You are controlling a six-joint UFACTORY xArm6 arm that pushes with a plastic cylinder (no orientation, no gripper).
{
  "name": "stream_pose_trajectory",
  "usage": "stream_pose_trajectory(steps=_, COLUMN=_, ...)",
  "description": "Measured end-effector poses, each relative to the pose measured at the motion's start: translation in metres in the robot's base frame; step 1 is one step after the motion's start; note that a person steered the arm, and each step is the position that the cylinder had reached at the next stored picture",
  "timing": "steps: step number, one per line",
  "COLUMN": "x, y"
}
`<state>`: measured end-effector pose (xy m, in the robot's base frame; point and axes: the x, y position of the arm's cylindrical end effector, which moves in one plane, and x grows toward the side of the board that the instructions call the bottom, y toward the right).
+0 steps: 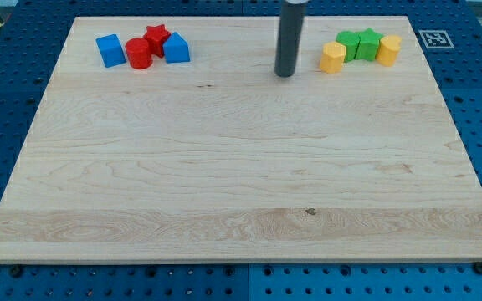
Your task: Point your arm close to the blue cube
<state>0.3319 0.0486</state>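
Observation:
The blue cube (110,50) sits near the board's top left corner. Just right of it are a red cylinder (138,53), a red star-shaped block (156,38) and a second blue block (176,48) with a peaked top, all bunched together. My tip (285,73) stands on the board at the view's top centre, far to the right of the blue cube and well apart from every block. The dark rod rises straight up out of the view.
At the top right stand a yellow block (332,58), two green blocks (347,43) (368,42) and another yellow block (389,49). The wooden board (241,184) lies on a blue perforated table. A marker tag (433,38) lies off the board's top right corner.

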Motion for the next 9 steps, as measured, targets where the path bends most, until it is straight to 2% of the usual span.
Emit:
stream_pose_trajectory(steps=1, x=-0.002, y=-0.033)
stream_pose_trajectory(steps=3, x=-0.061, y=-0.025)
stream_pose_trajectory(steps=6, x=-0.072, y=-0.032)
stream_pose_trajectory(steps=7, x=-0.094, y=-0.059)
stream_pose_trajectory(steps=9, x=-0.125, y=-0.188)
